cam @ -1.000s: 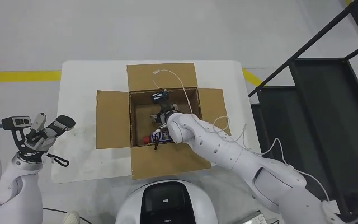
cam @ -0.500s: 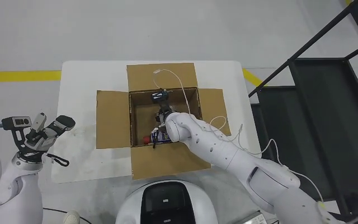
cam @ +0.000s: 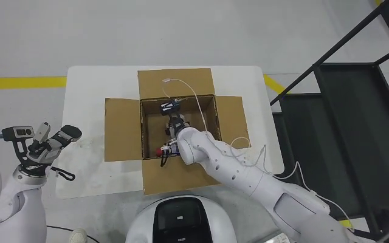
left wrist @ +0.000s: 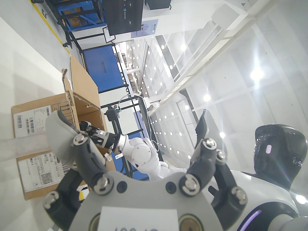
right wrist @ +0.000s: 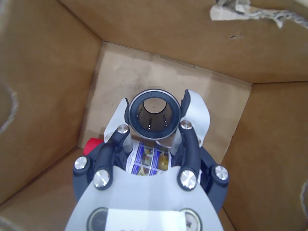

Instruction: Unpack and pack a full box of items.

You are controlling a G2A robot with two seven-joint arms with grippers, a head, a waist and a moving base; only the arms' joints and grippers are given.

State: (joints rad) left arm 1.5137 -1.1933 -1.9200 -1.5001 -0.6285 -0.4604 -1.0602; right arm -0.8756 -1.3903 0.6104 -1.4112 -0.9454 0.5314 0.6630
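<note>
right hand point(right wrist: 155, 99) clamped on hollow metal cylinder point(right wrist: 144, 118) | inside corrugated cardboard box point(right wrist: 168, 25) | left hand point(left wrist: 131, 121) spread, empty

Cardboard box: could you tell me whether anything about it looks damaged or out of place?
Yes: the cardboard box has a torn rim, with ragged corrugation and a loose paper scrap at one wall's top. The metal sleeve in the right tool looks intact.

right gripper point(right wrist: 155, 104) | is being shifted slightly toward the left wall of the box point(cam: 148, 130) | metal cylinder point(right wrist: 154, 135) is being carried along
</note>
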